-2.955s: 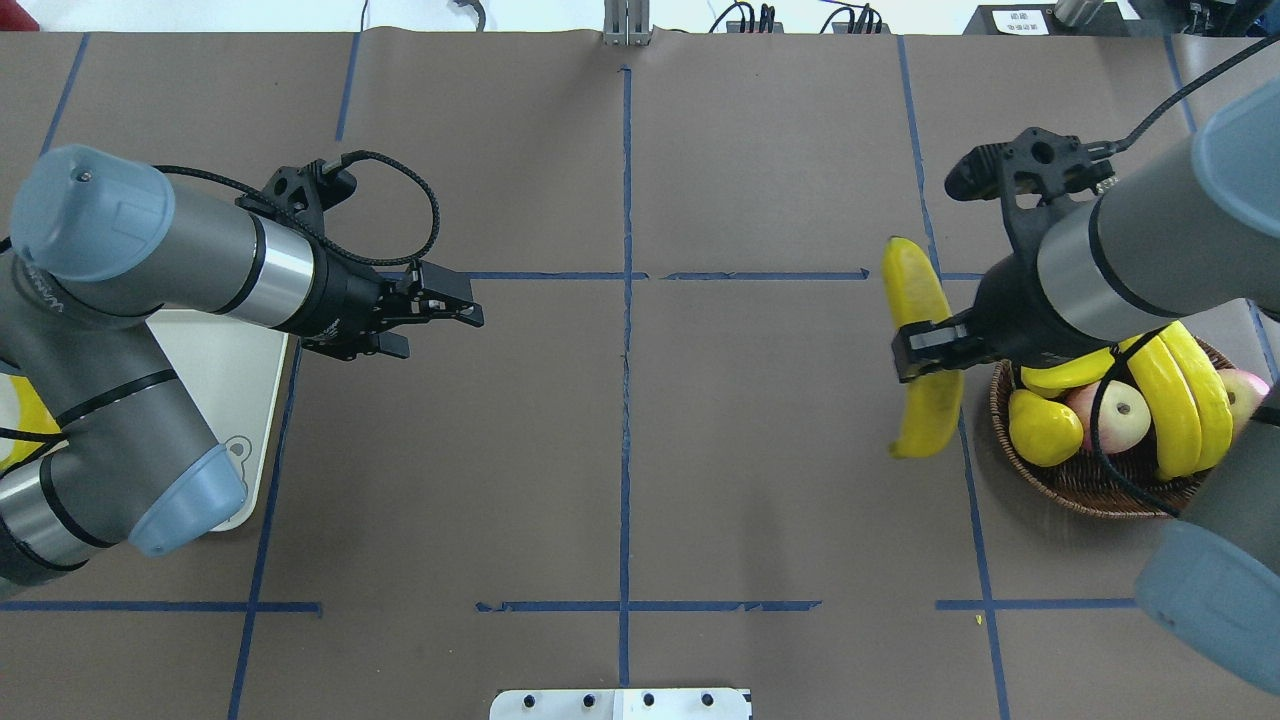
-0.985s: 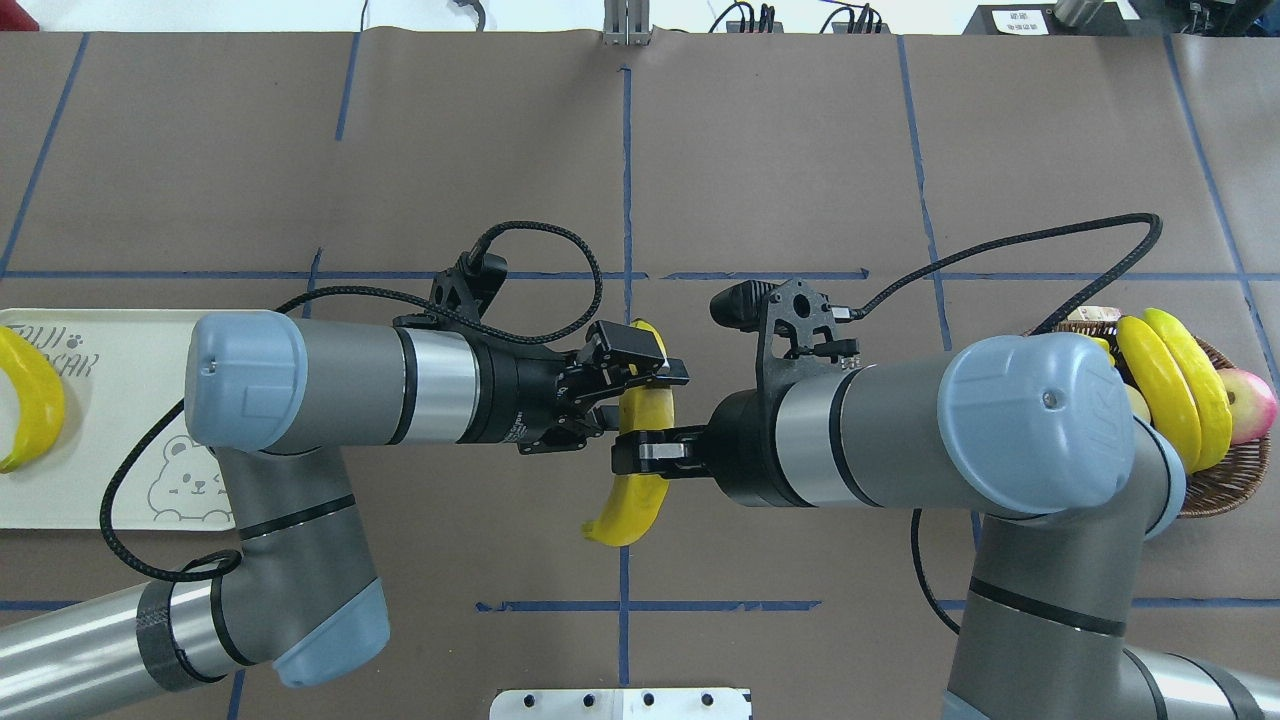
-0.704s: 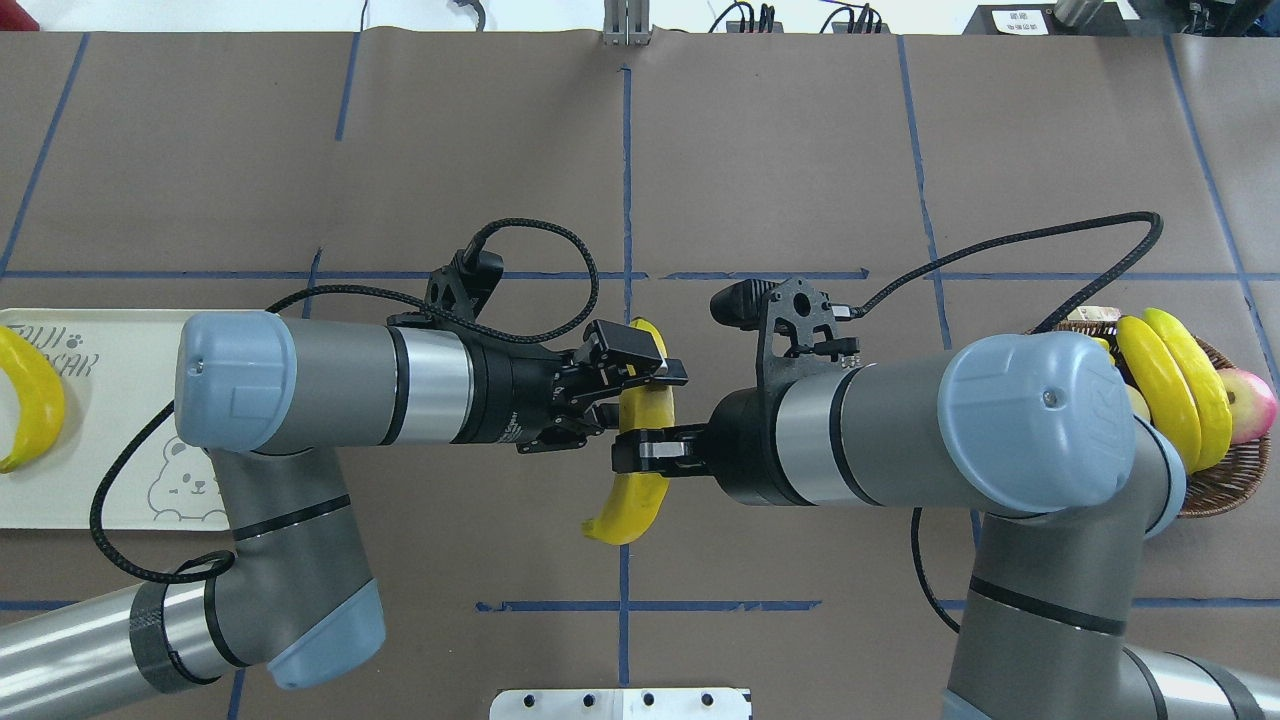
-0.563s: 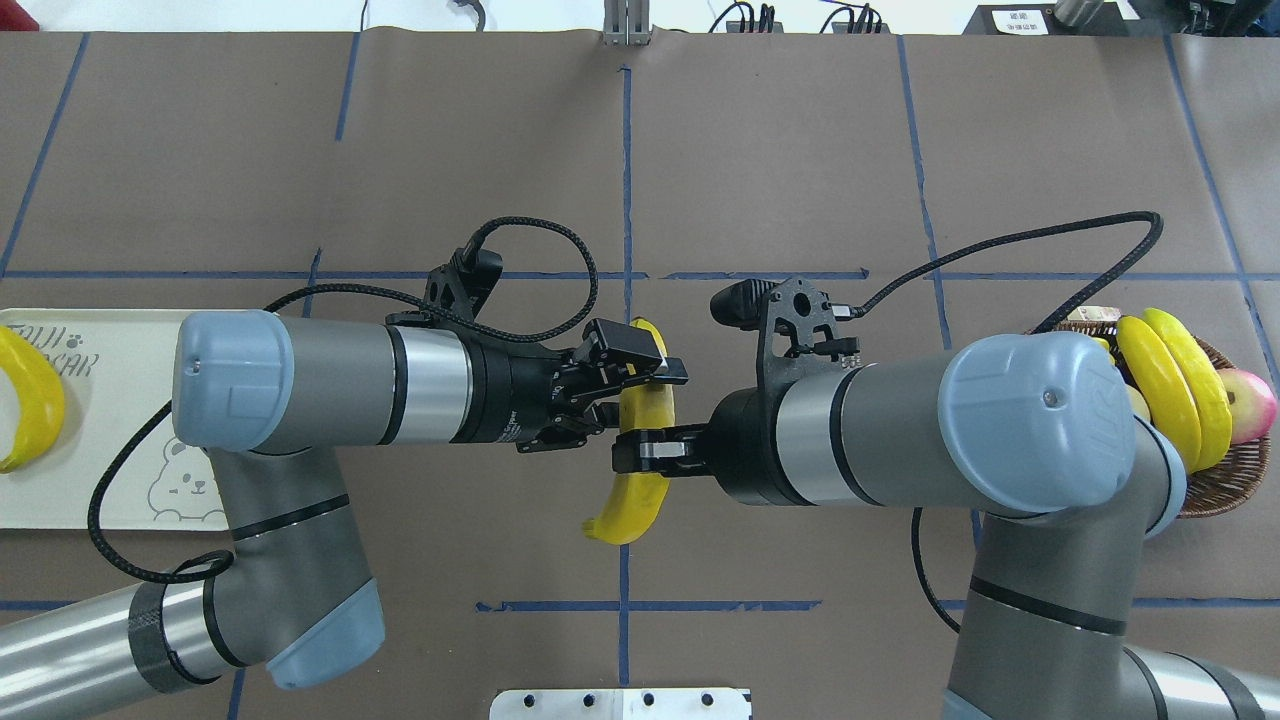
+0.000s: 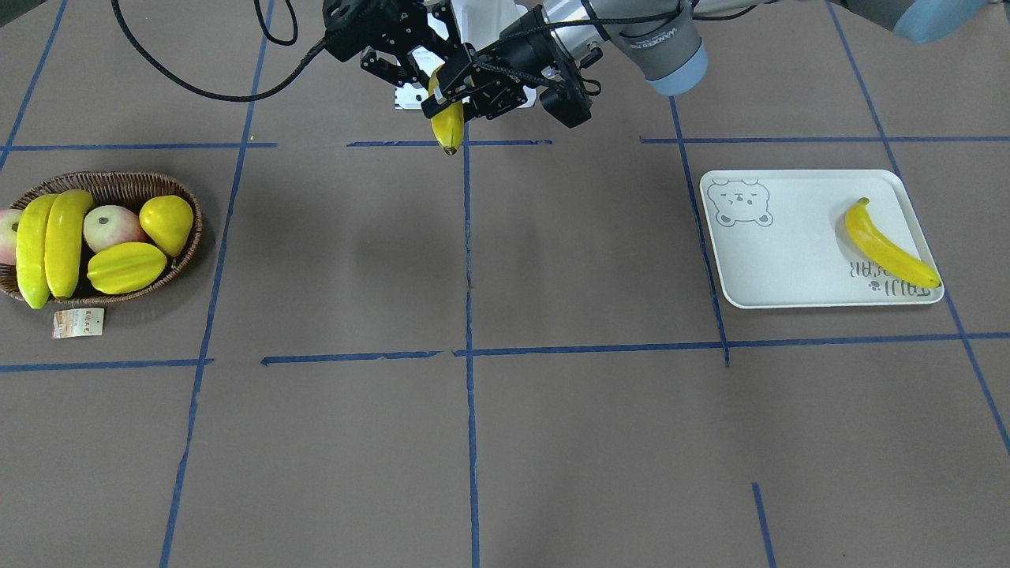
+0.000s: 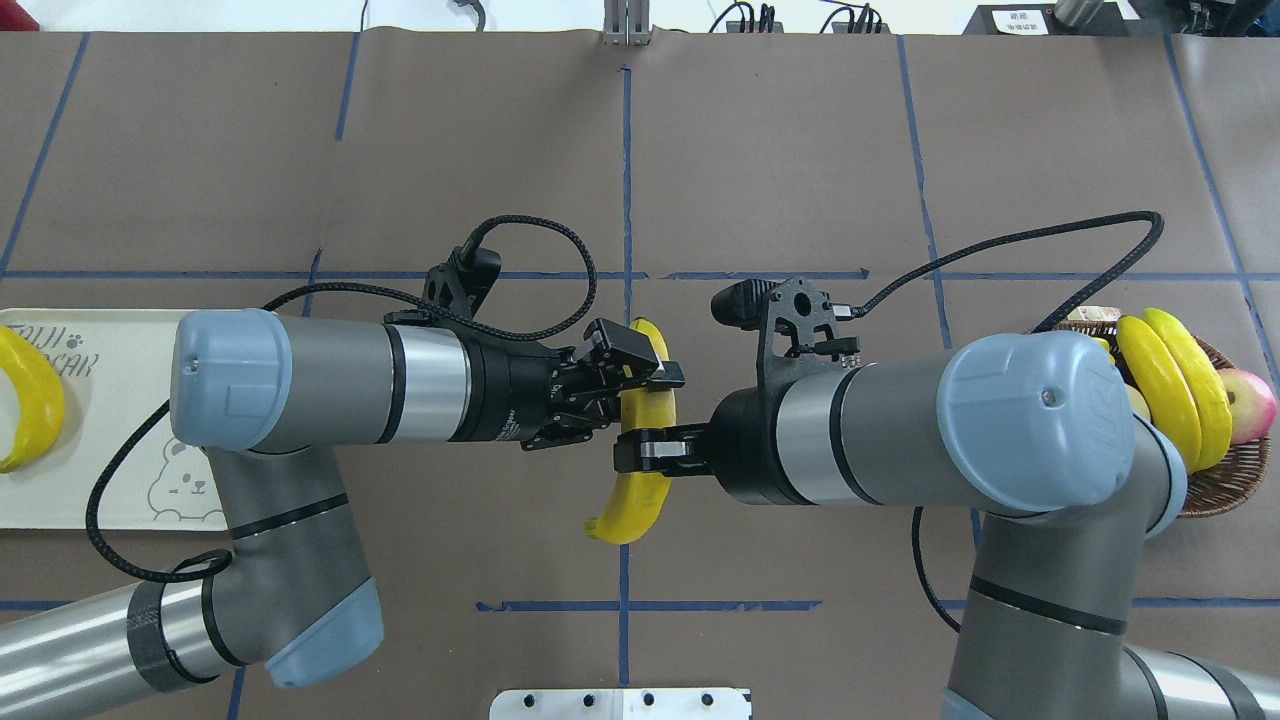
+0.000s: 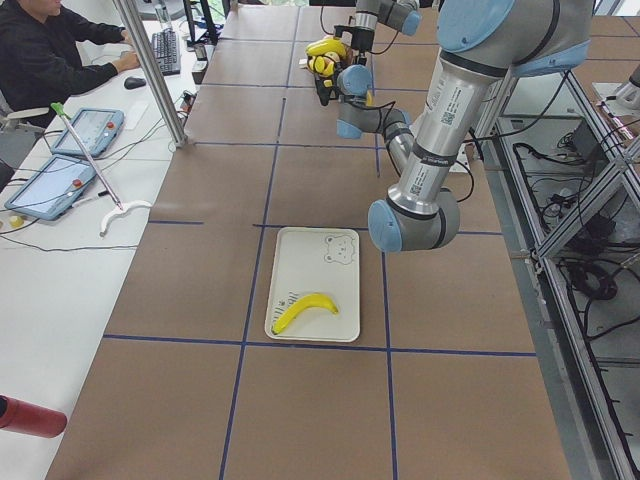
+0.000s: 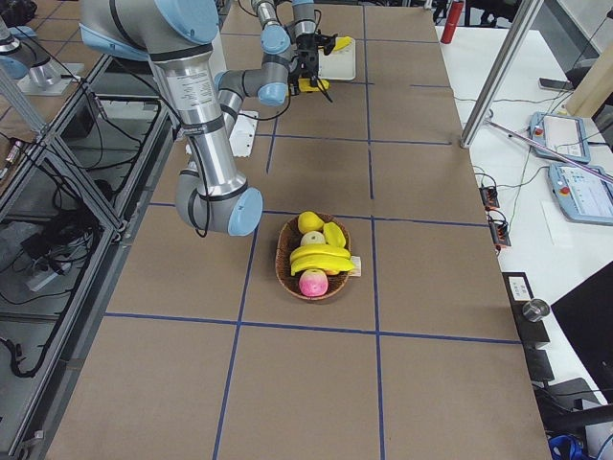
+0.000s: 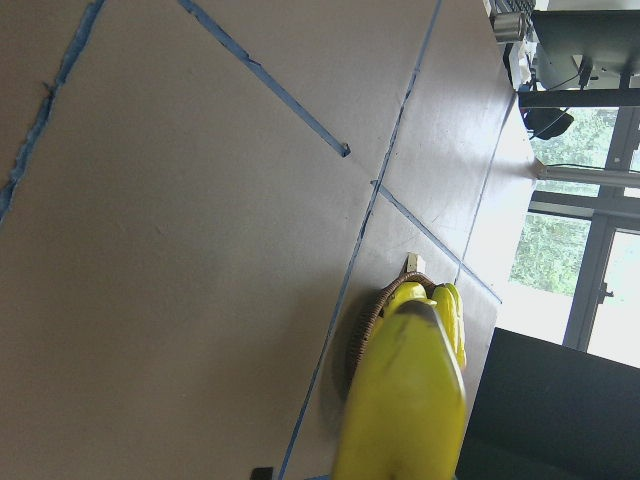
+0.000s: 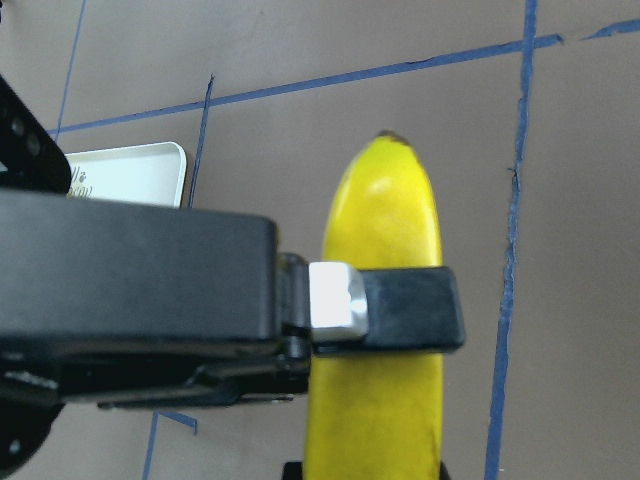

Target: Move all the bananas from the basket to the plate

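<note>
One banana [image 6: 630, 500] hangs in the air over the middle of the table, its length running near to far. My right gripper [image 6: 645, 452] is shut on its middle, as the right wrist view shows on the banana [image 10: 385, 220]. My left gripper [image 6: 650, 372] has its fingers closed in on the banana's far half. Two bananas [image 5: 47, 244] lie in the basket [image 5: 110, 180] at my far right. Another banana [image 5: 888, 248] rests on the white plate [image 5: 789, 252] at my far left.
Also in the basket are apples [image 5: 106, 227], a yellow pear-shaped fruit [image 5: 166, 221] and a starfruit [image 5: 126, 267]. A paper tag [image 5: 79, 322] lies beside it. Both arms stretch over the table's near half. A person [image 7: 50, 50] sits at a side desk.
The right arm carried the banana from beside the basket to the table's middle, and the left arm came to meet it. In the last second the left fingers drew in slightly.
</note>
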Controlling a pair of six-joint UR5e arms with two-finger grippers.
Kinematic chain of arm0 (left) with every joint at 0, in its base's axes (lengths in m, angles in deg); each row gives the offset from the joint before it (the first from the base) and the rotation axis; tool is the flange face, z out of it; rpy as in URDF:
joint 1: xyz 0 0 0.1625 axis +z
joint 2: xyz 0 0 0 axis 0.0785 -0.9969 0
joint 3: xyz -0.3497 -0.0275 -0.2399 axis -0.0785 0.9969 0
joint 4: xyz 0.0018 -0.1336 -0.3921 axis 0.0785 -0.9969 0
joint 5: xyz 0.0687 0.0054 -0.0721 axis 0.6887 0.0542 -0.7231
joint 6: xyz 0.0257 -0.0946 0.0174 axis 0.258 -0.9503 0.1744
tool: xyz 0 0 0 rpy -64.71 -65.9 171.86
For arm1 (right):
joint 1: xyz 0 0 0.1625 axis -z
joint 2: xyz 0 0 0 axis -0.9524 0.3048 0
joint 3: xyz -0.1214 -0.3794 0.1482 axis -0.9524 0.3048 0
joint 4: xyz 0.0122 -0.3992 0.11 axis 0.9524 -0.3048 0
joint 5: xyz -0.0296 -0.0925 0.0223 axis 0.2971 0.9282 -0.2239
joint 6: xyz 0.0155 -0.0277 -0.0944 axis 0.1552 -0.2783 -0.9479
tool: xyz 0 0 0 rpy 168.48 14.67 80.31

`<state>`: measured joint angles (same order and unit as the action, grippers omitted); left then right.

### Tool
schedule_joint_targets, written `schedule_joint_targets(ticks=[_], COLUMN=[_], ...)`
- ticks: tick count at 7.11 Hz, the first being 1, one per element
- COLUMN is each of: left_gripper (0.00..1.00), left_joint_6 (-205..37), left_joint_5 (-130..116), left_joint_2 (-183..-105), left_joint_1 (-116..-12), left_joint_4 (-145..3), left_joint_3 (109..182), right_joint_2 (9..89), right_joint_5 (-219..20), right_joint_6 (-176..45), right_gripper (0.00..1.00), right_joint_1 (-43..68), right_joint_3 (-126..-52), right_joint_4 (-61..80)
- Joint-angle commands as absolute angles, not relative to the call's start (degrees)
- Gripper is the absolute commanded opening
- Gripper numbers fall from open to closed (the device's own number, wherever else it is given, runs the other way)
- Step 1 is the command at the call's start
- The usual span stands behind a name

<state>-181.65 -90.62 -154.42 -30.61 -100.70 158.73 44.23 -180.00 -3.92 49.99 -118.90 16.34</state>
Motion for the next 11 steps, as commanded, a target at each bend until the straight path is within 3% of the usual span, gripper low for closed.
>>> schedule_joint_targets(ticks=[1, 6, 9, 11], left_gripper=[0.0, 0.0, 0.0, 0.0], left_joint_6=[-181.8, -181.3, -164.6, -153.4], left_joint_5=[-90.7, -90.8, -96.0, -99.6], left_joint_2=[-154.3, -153.3, -144.3, -133.6], left_joint_1=[-31.0, -34.0, -43.1, -50.3], left_joint_4=[-100.7, -98.4, -78.0, -76.3], left_joint_3=[158.6, 157.2, 160.1, 161.1], right_joint_2=[44.3, 44.3, 47.0, 49.7], right_joint_5=[-180.0, -180.1, -180.6, -181.7], right_joint_6=[-3.6, -3.6, -3.6, -3.7], right_gripper=[0.99, 1.0, 1.0, 1.0], right_joint_1=[50.0, 49.2, 45.3, 40.6], right_joint_3=[-118.9, -119.5, -121.6, -124.5], right_joint_4=[16.1, 16.1, 13.0, 5.1])
